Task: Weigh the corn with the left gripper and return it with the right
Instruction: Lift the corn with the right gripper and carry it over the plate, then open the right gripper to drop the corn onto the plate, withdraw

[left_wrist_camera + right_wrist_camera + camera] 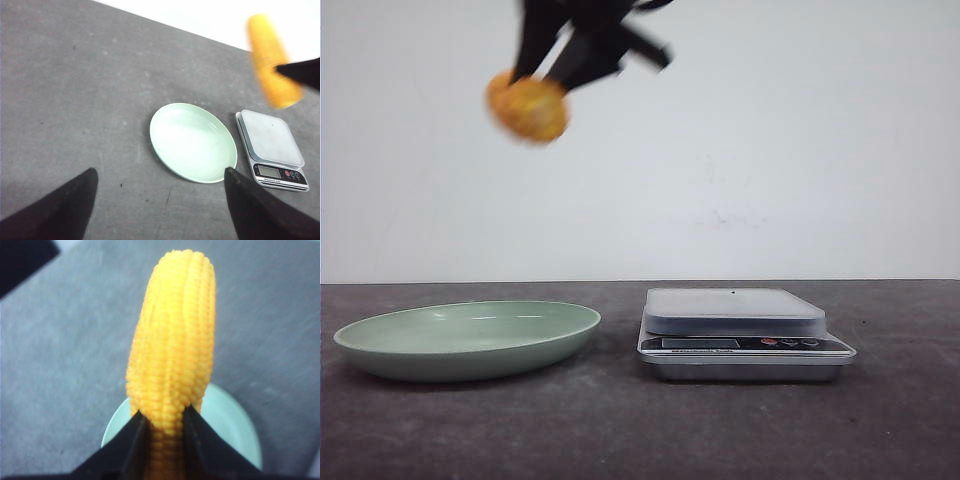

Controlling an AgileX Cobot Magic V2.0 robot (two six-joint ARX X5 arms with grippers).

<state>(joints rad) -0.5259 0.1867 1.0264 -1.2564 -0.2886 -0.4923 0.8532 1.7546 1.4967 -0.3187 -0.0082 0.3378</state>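
Note:
The corn [530, 108] is a yellow-orange cob held high in the air above the pale green plate [380, 360], blurred in the front view. My right gripper [548, 72] is shut on it; in the right wrist view its black fingers clamp the cob's near end [172, 355], with the plate [235, 425] below. My left gripper [160, 170] is open and empty, high over the table and left of the plate [165, 150]. The left wrist view also shows the corn [272, 62] and one right finger [305, 72]. The left gripper is out of the front view.
A silver digital kitchen scale [735, 312] with a bare platform stands to the right of the plate on the dark grey table [620, 430]; it also shows in the left wrist view [272, 140]. A white wall stands behind the table.

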